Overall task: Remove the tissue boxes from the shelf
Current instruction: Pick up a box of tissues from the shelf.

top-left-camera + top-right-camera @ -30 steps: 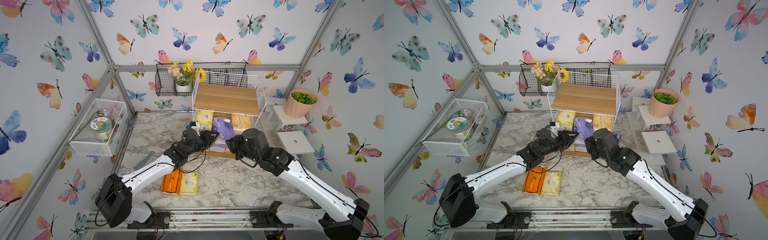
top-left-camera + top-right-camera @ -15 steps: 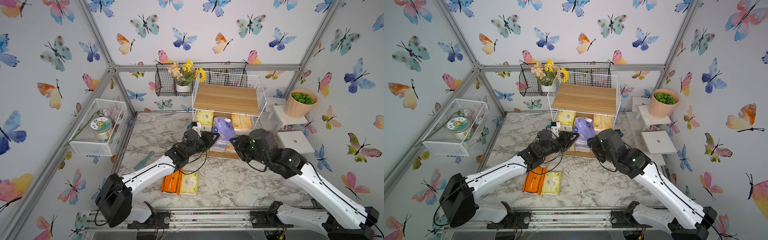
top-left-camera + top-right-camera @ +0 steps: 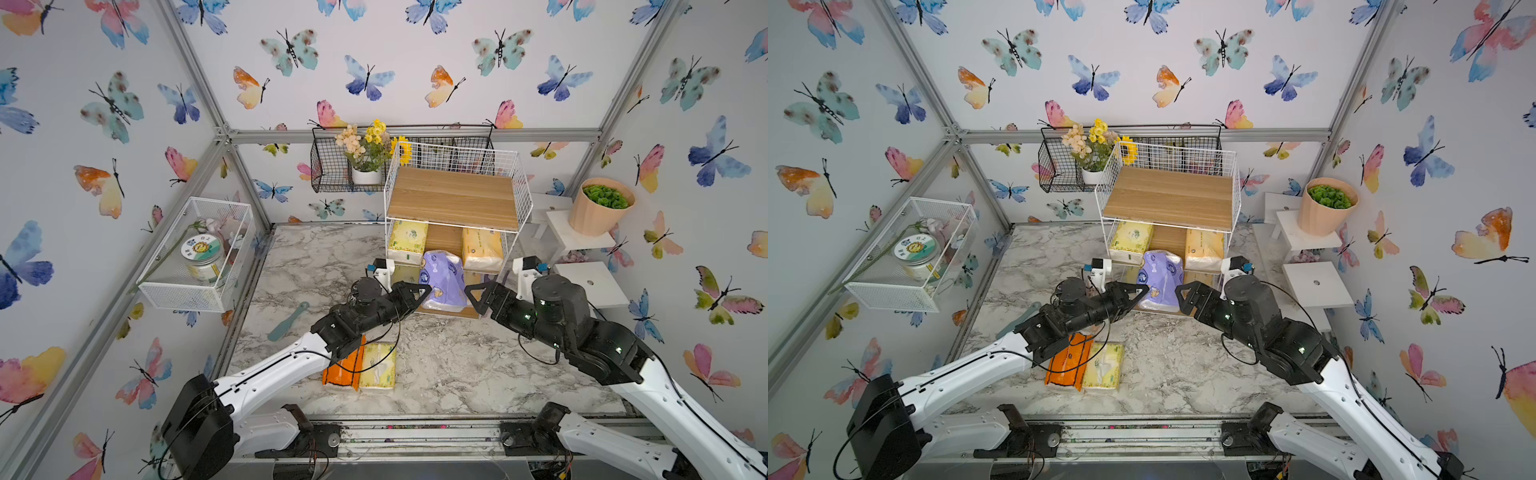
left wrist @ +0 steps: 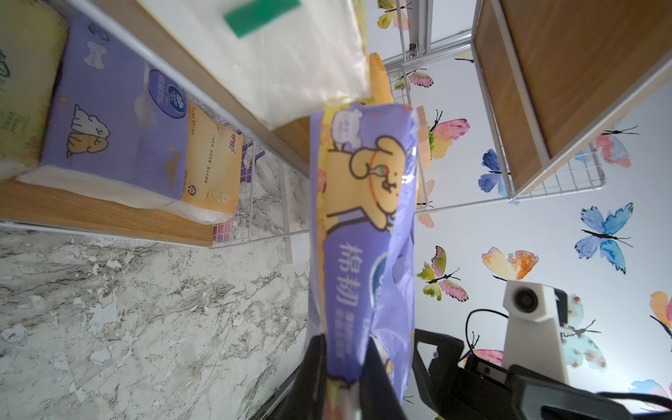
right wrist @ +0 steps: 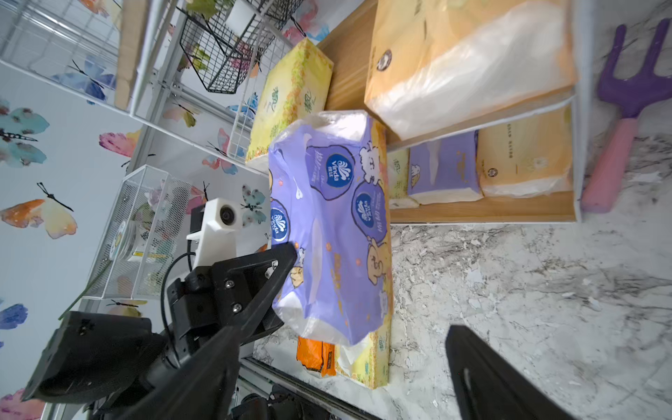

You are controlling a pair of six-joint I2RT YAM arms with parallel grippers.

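A purple tissue pack (image 3: 442,282) (image 5: 331,225) hangs in the air in front of the white wire shelf (image 3: 453,199). My left gripper (image 3: 424,291) (image 4: 343,349) is shut on its near end. My right gripper (image 3: 484,291) (image 5: 345,334) stands open just right of the pack, apart from it. On the middle tier lie a yellow-green pack (image 3: 407,245) and a light orange pack (image 3: 482,247). The bottom tier holds a purple pack (image 5: 442,171) and a light orange pack (image 5: 523,163). A bright orange pack (image 3: 340,370) and a yellow-green pack (image 3: 378,368) lie on the table.
A teal tool (image 3: 289,320) lies on the marble at the left. A white mesh basket (image 3: 195,257) hangs on the left wall, a black wire basket (image 3: 332,166) on the back wall. White stools and a plant pot (image 3: 598,203) stand right. A purple-pink fork (image 5: 625,109) lies beside the shelf.
My right gripper has opened, let go of the purple pack and drawn back to the right. My left gripper has closed on the pack.
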